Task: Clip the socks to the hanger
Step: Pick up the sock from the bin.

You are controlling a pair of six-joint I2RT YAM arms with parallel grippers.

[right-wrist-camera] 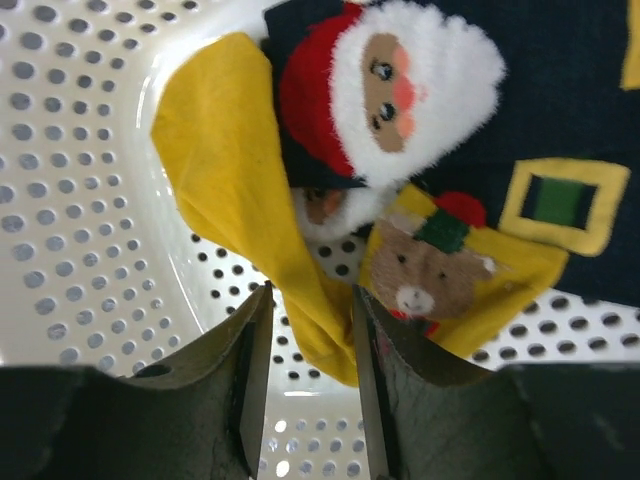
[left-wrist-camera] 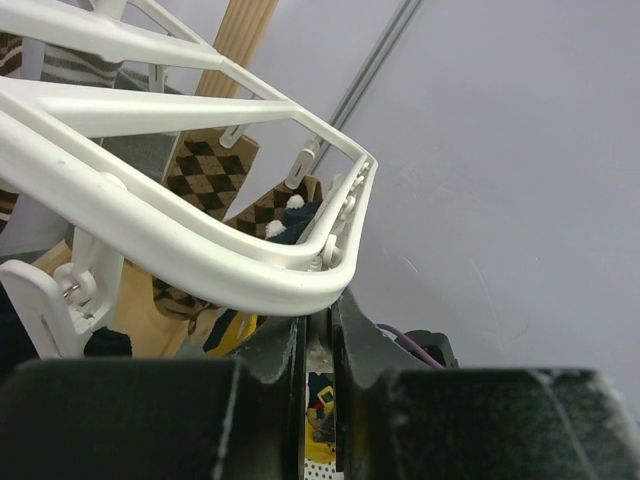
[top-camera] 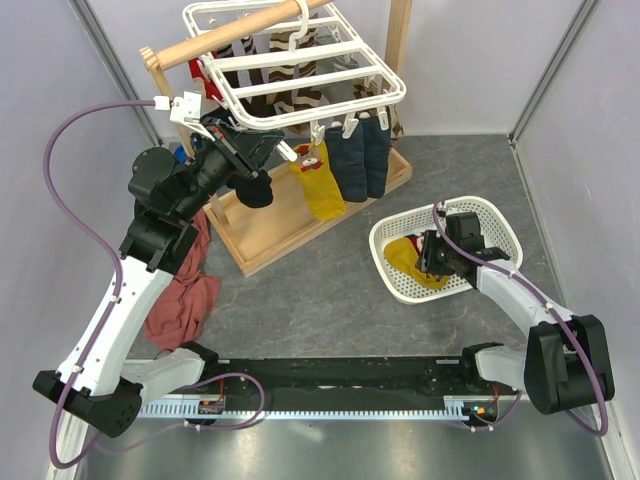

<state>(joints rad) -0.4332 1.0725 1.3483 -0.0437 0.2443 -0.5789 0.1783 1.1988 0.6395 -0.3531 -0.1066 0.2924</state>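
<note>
Across the grey table (top-camera: pixel 330 300), the wooden stand (top-camera: pixel 290 235) took up the far left, its pole carrying the white hanger (top-camera: pixel 320 108). A red cloth (top-camera: pixel 185 295) lay crumpled beside the left arm's lower link. On the right sat the white mesh basket (top-camera: pixel 500 225), well apart from the stand.

From the hanger's near edge hung the navy pair (top-camera: pixel 360 160), side by side, with one mustard sock (top-camera: pixel 320 185) just to their left; brown argyle socks (left-wrist-camera: pixel 210 165) hung further back. The second mustard sock (right-wrist-camera: pixel 230 170), with its bear figure, lay bunched in the basket.

The left gripper (top-camera: pixel 250 150) was raised to the hanger's near left corner, its fingers (left-wrist-camera: pixel 270 350) drawn almost together under the frame's rim; something pale showed in the slit, possibly a peg, though the wrist view was too cramped to be sure. The right gripper (right-wrist-camera: pixel 310 300) was down inside the basket, jaws about half apart and straddling a fold of the second mustard sock, not visibly pinching it.
</note>
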